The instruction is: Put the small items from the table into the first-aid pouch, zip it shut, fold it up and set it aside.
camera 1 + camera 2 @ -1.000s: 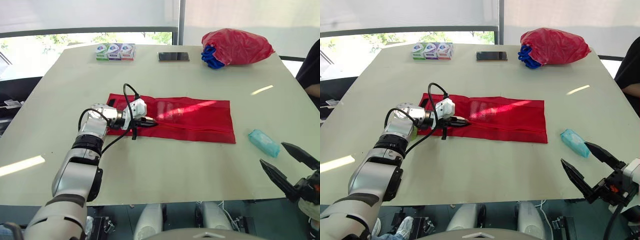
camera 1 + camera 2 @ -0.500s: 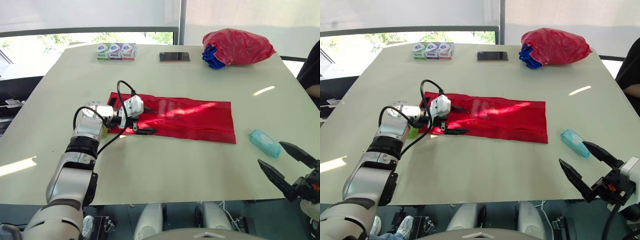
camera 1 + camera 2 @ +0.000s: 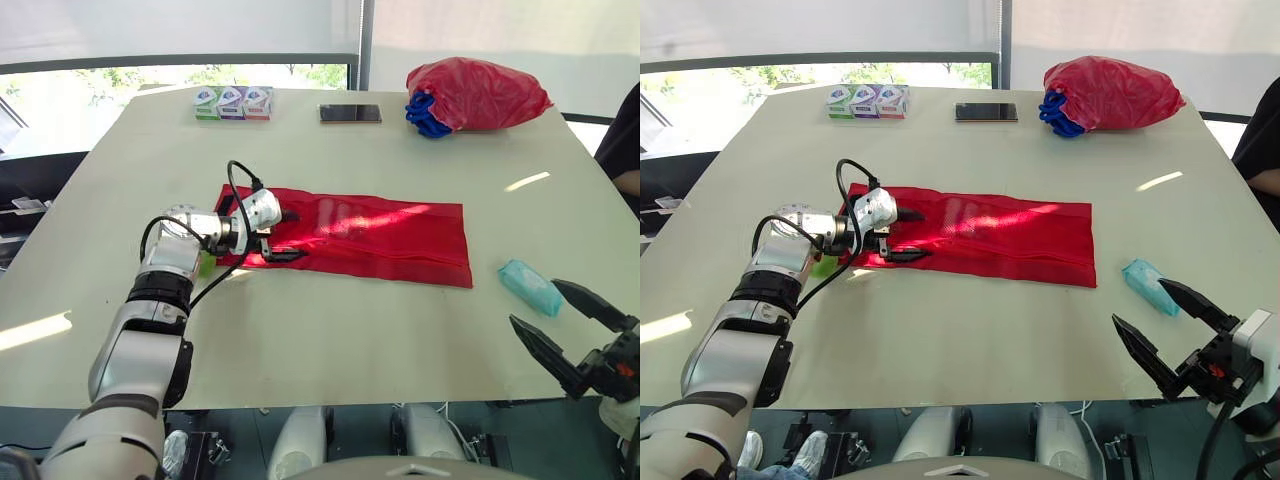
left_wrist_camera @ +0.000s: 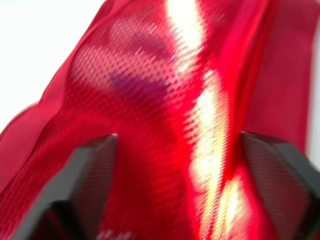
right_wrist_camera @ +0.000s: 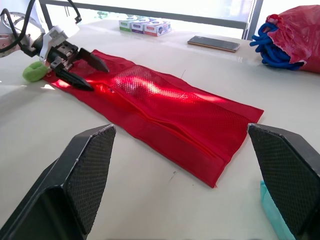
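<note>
Left eye view gives us a pale table (image 3: 330,330) with most of its things along the far edge and in the middle. Toward the far left corner we see three small boxes (image 3: 232,103) side by side. Nearer, left of the middle, a small green item (image 3: 207,264) lies on the table just at the left end of the red pouch (image 3: 370,235), partly hidden behind the wrist.

Our left gripper (image 3: 290,236) sits low over that left end of the pouch with its two black fingers spread. In the left wrist view the fingers (image 4: 90,170) stand apart with red mesh between them, and we cannot tell whether they touch the cloth.

We find the pouch lying flat and unfolded across the middle of the table, its long side running left to right.

At the far edge, a phone (image 3: 350,113) lies flat near the middle. Further right sits a red bag (image 3: 480,90) with a bundle of blue cord (image 3: 425,115) at its left side.

Close to the right edge, a teal packet (image 3: 528,286) lies apart from the right end of the pouch. Our right gripper (image 3: 1137,300) hangs at the near right corner, fingers wide apart and holding nothing, with the packet near their tips.

A person's dark sleeve (image 3: 622,150) shows past the right edge.
</note>
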You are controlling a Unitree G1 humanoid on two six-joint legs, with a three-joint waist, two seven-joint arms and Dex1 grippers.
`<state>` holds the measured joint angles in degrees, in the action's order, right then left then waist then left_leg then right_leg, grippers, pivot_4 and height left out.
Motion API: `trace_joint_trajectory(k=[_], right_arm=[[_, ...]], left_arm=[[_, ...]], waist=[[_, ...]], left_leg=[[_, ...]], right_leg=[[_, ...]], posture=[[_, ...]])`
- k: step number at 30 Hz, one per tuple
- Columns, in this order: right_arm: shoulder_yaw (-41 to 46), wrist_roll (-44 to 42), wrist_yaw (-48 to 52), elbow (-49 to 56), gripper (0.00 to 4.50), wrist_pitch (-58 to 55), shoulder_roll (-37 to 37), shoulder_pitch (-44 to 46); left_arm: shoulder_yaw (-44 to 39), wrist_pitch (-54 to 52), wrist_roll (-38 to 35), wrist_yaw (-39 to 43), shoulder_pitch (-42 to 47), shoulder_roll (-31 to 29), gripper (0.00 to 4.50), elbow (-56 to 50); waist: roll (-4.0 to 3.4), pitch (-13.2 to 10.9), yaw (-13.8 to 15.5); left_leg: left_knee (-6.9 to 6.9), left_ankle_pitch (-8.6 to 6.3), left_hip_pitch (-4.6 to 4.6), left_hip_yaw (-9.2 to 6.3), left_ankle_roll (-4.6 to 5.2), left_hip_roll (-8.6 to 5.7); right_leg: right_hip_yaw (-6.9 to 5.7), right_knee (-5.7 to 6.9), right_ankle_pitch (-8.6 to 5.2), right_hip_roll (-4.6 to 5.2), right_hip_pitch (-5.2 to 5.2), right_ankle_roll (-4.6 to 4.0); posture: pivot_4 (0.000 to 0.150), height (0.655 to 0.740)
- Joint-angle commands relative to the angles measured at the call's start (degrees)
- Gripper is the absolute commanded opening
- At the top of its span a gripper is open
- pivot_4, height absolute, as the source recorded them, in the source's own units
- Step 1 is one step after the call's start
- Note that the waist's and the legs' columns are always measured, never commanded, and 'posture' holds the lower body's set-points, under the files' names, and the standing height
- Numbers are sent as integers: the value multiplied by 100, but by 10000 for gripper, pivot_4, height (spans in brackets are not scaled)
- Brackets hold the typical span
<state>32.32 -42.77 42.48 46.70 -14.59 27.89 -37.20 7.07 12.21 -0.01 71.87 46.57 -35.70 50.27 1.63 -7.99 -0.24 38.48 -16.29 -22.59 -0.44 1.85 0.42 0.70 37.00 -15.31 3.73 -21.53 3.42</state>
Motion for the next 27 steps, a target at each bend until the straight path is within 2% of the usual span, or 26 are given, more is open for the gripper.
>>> trace_joint_trajectory(k=[1, 4, 5, 6, 12, 17, 21, 25, 26, 27], right_arm=[[27, -19, -23, 160, 45000, 130, 49, 27], [-4, 7, -43, 150, 45000, 127, 58, 55], [-6, 10, -46, 151, 45000, 127, 61, 61], [-6, 12, -47, 152, 45000, 127, 63, 64], [-30, 10, -56, 143, 45000, 121, 78, 116], [-32, -21, -17, 158, 45000, 117, 82, 123], [-62, 24, 95, 146, 45000, 155, 115, 108], [-31, 162, 384, 107, 45000, 350, 251, 153], [-16, 142, 481, 98, 45000, 373, 304, 146], [4, 119, 539, 90, 45000, 373, 354, 144]], left_arm=[[-116, -20, -155, 166, 93, -29, 19539, -122], [-70, 5, -108, 261, 55, -67, 7214, -117], [-72, -53, -145, 373, 11, -86, 1866, -178], [-80, -103, -177, 455, -20, -97, 828, -225], [-51, -951, -604, 1379, -391, -322, 828, -1232], [-77, -1473, -756, 1417, -652, -464, 828, -1965], [-96, -1456, -665, 1184, -693, -506, 828, -1921], [-65, -1676, -776, 1432, -711, -596, 828, -1978], [-58, -1725, -814, 1523, -721, -623, 6752, -2008], [-51, -1759, -844, 1594, -716, -644, 10070, -2016]], waist=[[0, 0, 1], [0, 0, -1], [0, 0, -1], [0, 0, -2], [-1, 0, -20], [-1, 0, -16], [-1, 0, -12], [-1, 0, -15], [-1, 0, -20], [-1, 0, -23]], left_leg=[[0, 0, 0, 0, 0, 1], [0, 0, 0, 0, 0, 1], [0, 0, 0, 0, 0, 1], [0, 0, 0, 0, 0, 1], [0, 0, 0, 0, 0, 7], [0, 0, 0, 0, 0, 12], [1, 0, 0, 0, 0, 12], [1, 0, 0, 0, 0, 9], [1, 0, 0, -1, 0, 9], [1, 0, 0, 0, 0, 9]], right_leg=[[0, 0, 0, 0, 0, 0], [0, 1, 0, 0, 0, 0], [0, 1, 0, 0, 0, 0], [0, 1, 0, 0, 0, 0], [1, 1, 0, 0, 0, 0], [2, 2, 0, 0, 0, 0], [2, 1, 0, 1, 0, 0], [1, 1, 0, 0, 0, 0], [1, 1, 0, -1, 0, 0], [1, 2, 0, -1, 0, 0]], posture=[[1500, 7400], [1500, 7400], [1500, 7400], [1500, 7400], [1500, 7400], [1500, 7400], [1500, 7400], [1500, 7400], [1500, 7400], [1500, 7400]])
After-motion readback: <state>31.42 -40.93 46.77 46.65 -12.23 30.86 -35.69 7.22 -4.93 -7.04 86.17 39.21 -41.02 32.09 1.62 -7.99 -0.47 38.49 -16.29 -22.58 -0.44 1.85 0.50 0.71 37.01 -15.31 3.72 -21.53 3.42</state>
